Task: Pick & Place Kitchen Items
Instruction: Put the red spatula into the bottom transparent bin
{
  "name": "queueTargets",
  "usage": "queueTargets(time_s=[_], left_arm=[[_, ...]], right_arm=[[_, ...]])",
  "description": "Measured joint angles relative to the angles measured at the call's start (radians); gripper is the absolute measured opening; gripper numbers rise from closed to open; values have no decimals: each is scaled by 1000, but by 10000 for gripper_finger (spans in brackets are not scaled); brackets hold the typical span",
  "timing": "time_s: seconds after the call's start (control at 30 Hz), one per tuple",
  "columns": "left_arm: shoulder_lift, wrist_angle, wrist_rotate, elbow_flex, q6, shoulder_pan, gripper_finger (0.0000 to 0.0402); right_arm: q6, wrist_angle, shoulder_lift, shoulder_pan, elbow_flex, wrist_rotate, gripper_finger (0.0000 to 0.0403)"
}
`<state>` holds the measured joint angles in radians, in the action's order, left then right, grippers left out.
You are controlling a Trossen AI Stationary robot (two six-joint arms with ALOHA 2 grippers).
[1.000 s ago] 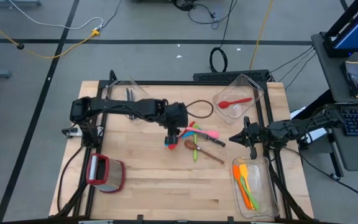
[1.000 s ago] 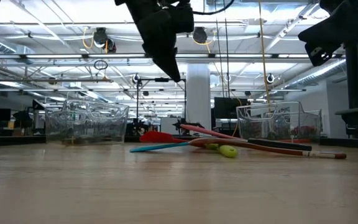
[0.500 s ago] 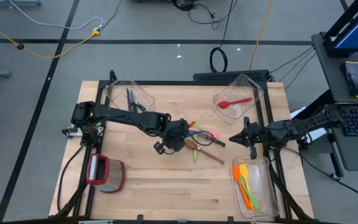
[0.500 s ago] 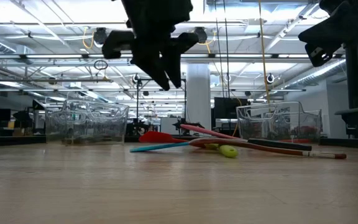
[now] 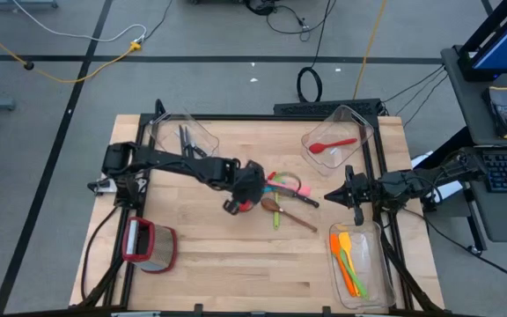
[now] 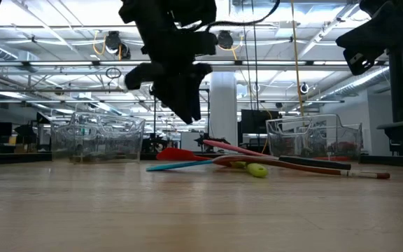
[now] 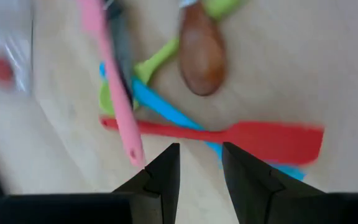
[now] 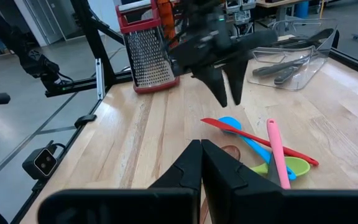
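Left end effector point(image 5: 246, 195) hangs over mid-bench, fingers parted with a narrow gap, pinching nothing. Pile of slim utensils lies just at its 3 o'clock in the high view. Left wrist view: flat red silicone spatula point(image 7: 241, 137) lies crosswise right under the fingertips point(image 7: 166, 163), on top of a blue spoon point(image 7: 160, 109); pink-handled utensil point(image 7: 114, 81), lime-green spoon point(image 7: 145, 65) and brown wooden spoon point(image 7: 201, 56) lie beyond. Low view: end effector above the pile, not touching.

Right end effector point(image 5: 331, 195) waits at 3 o'clock of the pile, well apart, fingers pressed together, empty.

Light wooden bench point(image 5: 236, 264).
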<state>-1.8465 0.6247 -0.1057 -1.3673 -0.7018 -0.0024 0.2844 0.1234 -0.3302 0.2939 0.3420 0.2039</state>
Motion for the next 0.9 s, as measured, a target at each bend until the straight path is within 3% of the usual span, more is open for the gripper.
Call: queueTargets(time_s=[0.17,0.27,0.77,0.9], left_arm=[[1,-2,144,-27,484,55,124],[0,4,238,-27,647,75,124],[-33,-25,254,-28,1011,46,124],[-56,-30,186,-27,1081,41,124]], right_arm=[[0,0,0,0,0,0,0],[11,0,0,0,0,0,0],[19,1,0,0,0,0,0],[19,1,0,0,0,1,0]])
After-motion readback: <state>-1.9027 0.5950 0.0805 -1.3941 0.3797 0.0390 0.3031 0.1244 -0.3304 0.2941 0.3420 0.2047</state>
